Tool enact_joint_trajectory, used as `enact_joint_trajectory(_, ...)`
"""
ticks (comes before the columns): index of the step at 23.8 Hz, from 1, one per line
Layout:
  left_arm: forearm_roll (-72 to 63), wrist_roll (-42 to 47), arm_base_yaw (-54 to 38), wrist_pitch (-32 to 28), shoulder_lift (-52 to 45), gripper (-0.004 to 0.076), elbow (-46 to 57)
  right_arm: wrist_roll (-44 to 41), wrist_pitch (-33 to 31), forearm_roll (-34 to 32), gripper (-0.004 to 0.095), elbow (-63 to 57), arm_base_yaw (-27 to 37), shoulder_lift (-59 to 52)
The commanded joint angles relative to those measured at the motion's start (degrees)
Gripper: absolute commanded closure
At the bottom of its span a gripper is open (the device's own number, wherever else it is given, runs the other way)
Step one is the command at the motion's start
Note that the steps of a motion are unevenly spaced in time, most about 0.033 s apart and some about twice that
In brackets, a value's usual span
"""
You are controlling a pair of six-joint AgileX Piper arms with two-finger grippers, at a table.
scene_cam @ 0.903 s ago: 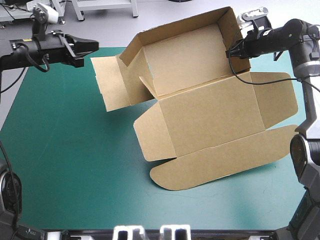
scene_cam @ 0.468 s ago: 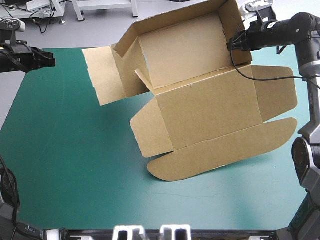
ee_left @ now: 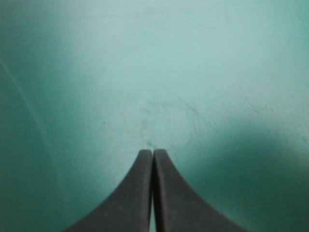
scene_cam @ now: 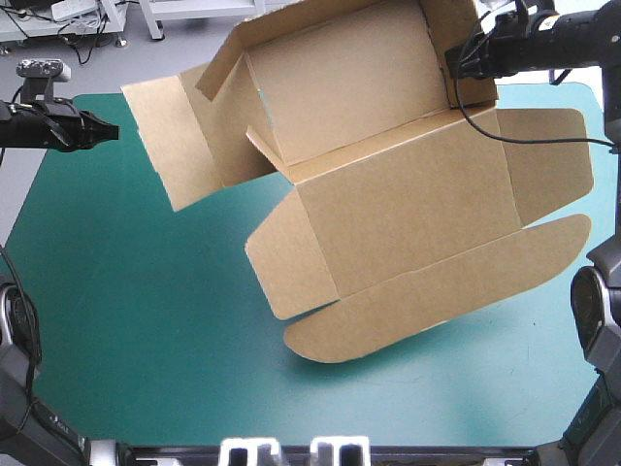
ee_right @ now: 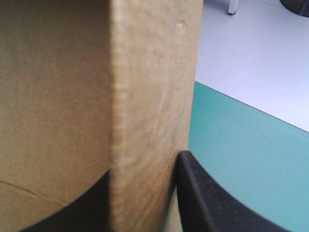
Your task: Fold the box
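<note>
The brown box (scene_cam: 388, 194) hangs tilted above the teal-green table, its tray part with raised walls uppermost and the flat lid with rounded flap drooping toward the front. My right gripper (scene_cam: 458, 60) is shut on the box's right tray wall near the far right. In the right wrist view the brown wall (ee_right: 149, 111) stands edge-on between the black fingers (ee_right: 203, 198). My left gripper (scene_cam: 109, 133) is shut with nothing in it, over the table's far left edge, just short of the box's loose left flap (scene_cam: 165, 136). The left wrist view shows its fingers (ee_left: 153, 193) joined over bare cover.
The teal-green cover (scene_cam: 146, 320) lies bare under and left of the lifted box. The box's lowest rounded flap (scene_cam: 437, 301) hovers close to the table at centre right. Grey floor (ee_right: 256, 58) lies beyond the far edge.
The right gripper has lifted the box higher and farther back, the lid rising off the table. The left arm drew back to the far left edge and is still moving.
</note>
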State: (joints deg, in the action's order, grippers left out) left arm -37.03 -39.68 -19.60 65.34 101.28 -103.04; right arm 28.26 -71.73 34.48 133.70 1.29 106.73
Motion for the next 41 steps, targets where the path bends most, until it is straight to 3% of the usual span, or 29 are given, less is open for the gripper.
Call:
enact_joint_trajectory(1, -7.4, -2.1, 0.0, 0.4, -1.2, 0.0733, -1.4, -1.0, 0.3, 11.1, 0.0927, 2.7, 3.6, -3.8)
enact_joint_trajectory(6, -23.4, -7.9, 0.6, 3.4, 0.0, 0.0733, -1.4, -0.5, 0.3, 14.2, 0.0927, 2.7, 5.2, -3.6)
enact_joint_trajectory(15, -32.6, -9.6, 8.6, 4.0, 0.0, 0.0732, -1.4, 0.1, 0.2, 15.8, 0.0927, 1.1, 4.8, -3.4)
enact_joint_trajectory(19, -38.1, -11.3, 9.0, 8.5, 0.0, 0.0732, -1.4, 0.3, 0.2, 15.7, 0.0927, 0.9, 4.8, -2.2)
enact_joint_trajectory(26, -42.7, -11.6, 9.7, 8.7, -2.0, 0.0730, -1.7, -1.1, 2.4, 5.9, 0.0927, 0.1, 1.0, -1.1)
enact_joint_trajectory(37, -42.0, -9.4, 15.1, 8.7, -3.1, 0.0597, -1.7, -1.4, 6.3, 5.7, 0.0927, 0.1, -0.2, -0.9)
enact_joint_trajectory(41, -42.0, -9.2, 16.1, 8.7, -3.9, 0.0566, -1.7, -2.3, 7.8, 2.8, 0.0926, 0.1, -0.3, -0.9)
